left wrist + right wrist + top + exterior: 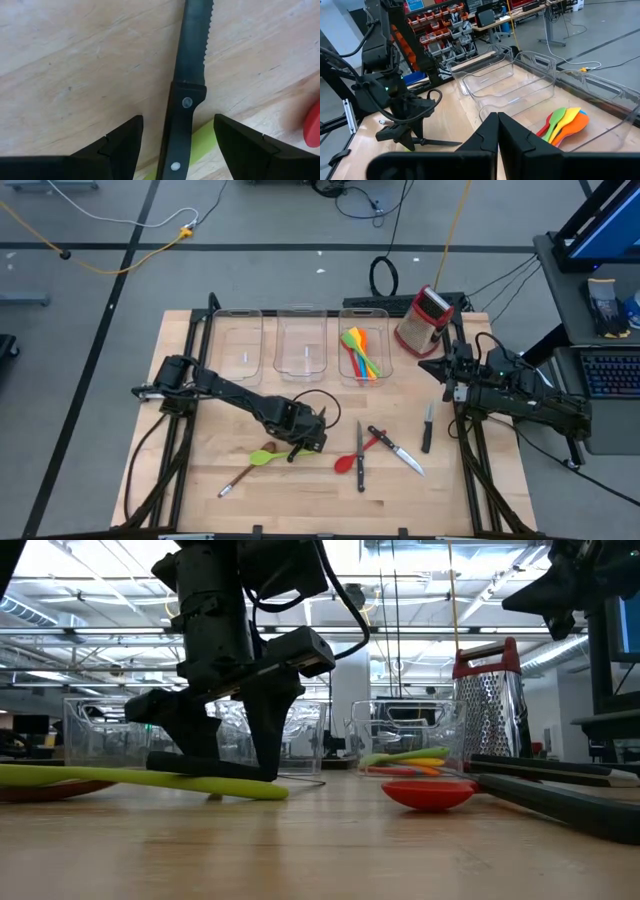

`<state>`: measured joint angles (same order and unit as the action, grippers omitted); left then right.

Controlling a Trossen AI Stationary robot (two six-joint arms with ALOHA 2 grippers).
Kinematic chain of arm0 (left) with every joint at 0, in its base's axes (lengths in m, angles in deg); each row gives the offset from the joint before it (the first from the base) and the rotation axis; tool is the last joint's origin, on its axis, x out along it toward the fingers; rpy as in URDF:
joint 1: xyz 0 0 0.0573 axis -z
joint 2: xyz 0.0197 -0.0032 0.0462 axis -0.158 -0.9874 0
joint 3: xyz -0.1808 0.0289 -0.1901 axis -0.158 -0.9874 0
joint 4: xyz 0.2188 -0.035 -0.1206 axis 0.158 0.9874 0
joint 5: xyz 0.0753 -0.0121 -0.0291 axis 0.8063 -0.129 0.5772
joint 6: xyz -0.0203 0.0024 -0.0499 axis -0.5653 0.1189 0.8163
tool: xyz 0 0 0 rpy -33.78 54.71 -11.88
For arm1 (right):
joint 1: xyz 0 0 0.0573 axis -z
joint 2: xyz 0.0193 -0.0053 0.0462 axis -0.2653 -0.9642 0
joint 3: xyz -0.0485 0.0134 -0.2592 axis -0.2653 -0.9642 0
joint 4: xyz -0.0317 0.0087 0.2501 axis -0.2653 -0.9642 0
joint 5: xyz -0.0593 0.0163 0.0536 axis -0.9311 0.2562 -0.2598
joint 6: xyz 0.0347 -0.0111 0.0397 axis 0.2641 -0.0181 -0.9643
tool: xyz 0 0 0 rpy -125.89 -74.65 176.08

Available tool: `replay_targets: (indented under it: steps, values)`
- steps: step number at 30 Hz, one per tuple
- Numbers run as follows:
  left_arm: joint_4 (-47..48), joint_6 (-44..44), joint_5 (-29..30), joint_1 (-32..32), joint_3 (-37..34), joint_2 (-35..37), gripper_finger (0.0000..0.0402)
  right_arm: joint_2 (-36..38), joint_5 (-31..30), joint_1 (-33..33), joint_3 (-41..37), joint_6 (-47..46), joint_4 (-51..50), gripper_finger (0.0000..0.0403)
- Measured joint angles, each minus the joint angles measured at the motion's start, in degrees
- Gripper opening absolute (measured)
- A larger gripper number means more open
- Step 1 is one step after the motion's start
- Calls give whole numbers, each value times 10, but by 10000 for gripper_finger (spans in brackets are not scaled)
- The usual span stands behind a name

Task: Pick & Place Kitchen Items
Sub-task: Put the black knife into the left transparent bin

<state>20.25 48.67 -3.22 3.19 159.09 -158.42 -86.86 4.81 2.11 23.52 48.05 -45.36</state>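
My left gripper (305, 442) points down at the middle of the table, open. Its fingers (120, 145) stand on either side of the black handle (181, 110) of a serrated knife (200, 762) and, as far as I can see, do not touch it. The knife lies across the handle of a green spoon (265, 457), which lies across another utensil. My right gripper (497, 125) is shut on nothing and held level above the table's right side (440, 368).
A red spoon (345, 464) and three more black-handled knives (360, 458) (400, 452) (427, 428) lie right of my left gripper. A brown-handled utensil (240, 475) lies to its left. Three clear bins (300, 315) line the far edge, the right one holding coloured utensils (362, 352). A grater (422, 320) stands beside them.
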Motion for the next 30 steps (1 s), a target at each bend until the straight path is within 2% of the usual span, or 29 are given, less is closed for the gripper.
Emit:
replay_targets:
  steps: [4,16,24,30]
  values:
    - [5,0,5,0,-1,-1,223,0,0,0,0,0,0,0]
    - [13,0,27,1,-3,2,54,0,0,0,0,0,0,0]
    - [19,-1,44,1,-5,25,52,0,0,0,0,-1,0,0]
    - [20,0,53,0,-4,70,59,0,-2,0,0,-1,0,0]
